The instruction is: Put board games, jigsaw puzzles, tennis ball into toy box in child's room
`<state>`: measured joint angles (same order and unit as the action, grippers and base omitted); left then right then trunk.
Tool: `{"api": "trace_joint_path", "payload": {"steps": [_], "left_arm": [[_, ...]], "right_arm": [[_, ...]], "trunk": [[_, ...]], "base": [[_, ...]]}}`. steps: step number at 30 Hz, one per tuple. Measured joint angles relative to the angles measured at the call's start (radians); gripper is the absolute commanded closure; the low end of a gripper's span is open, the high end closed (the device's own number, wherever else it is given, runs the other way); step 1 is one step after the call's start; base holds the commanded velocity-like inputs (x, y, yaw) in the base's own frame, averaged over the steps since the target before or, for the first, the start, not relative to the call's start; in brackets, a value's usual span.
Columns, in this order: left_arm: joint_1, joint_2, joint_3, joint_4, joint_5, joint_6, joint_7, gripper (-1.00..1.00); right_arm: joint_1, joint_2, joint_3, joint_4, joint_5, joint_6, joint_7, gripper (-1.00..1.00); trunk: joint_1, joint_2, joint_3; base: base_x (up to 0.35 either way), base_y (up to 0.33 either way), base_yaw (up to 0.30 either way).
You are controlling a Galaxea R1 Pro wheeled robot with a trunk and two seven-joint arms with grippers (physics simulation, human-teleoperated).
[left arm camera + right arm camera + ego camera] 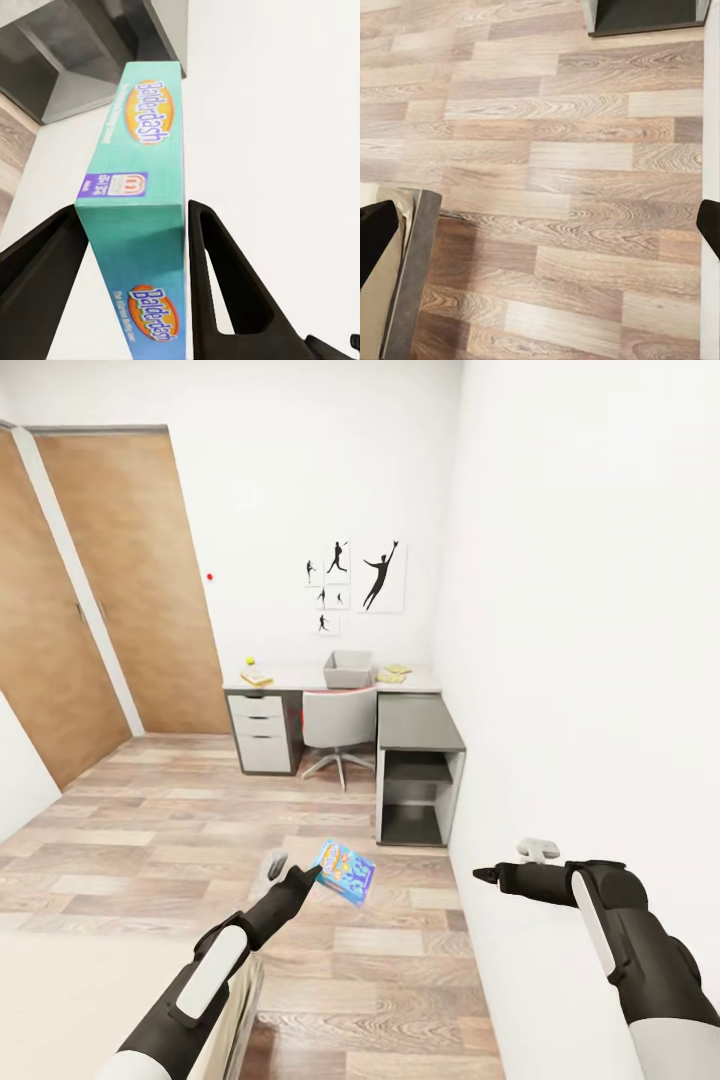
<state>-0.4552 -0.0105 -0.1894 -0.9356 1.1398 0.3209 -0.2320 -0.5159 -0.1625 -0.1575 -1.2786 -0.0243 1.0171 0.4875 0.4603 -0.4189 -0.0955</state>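
From the head view, the left gripper (318,873) is clamped on the blue board game (345,871), holding it out over the wooden floor (200,830), well short of the table (300,678). The box is tilted, its long axis running down and away to the right from the fingertips. The right gripper (482,876) reaches forward close beside the white wall (590,610); whether its fingers are apart cannot be told here. Far across the room, the toy box (348,669) sits near the middle of the table, close to the front edge; its contents cannot be made out. The tennis ball (250,660) lies towards the table's left end with a flat yellowish item (257,678) just in front of it, and the jigsaw puzzles (393,673) lie to the right of the toy box. A grey chair (338,722) is pushed up to the table's front edge, and a lower dark-topped cabinet (420,755) stands at its right end.

In the left wrist view, the two dark fingers (225,285) press either side of the board game (139,217), whose narrow teal edge, lettered "Balderdash", extends straight away from the gripper.

In the right wrist view, the finger tips (376,232) sit far apart at opposite edges, nothing between them, above the floor (570,172).
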Motion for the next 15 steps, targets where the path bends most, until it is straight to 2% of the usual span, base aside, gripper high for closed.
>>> {"api": "trace_joint_path", "payload": {"steps": [15], "left_arm": [[0.002,0.000,0.000,0.003,0.000,0.000,-0.002,1.00]], "right_arm": [[0.001,0.000,0.000,-0.007,0.000,0.001,0.000,-1.00]], "trunk": [[0.000,0.000,0.000]], "base": [[0.328,-0.005,0.000]]}}
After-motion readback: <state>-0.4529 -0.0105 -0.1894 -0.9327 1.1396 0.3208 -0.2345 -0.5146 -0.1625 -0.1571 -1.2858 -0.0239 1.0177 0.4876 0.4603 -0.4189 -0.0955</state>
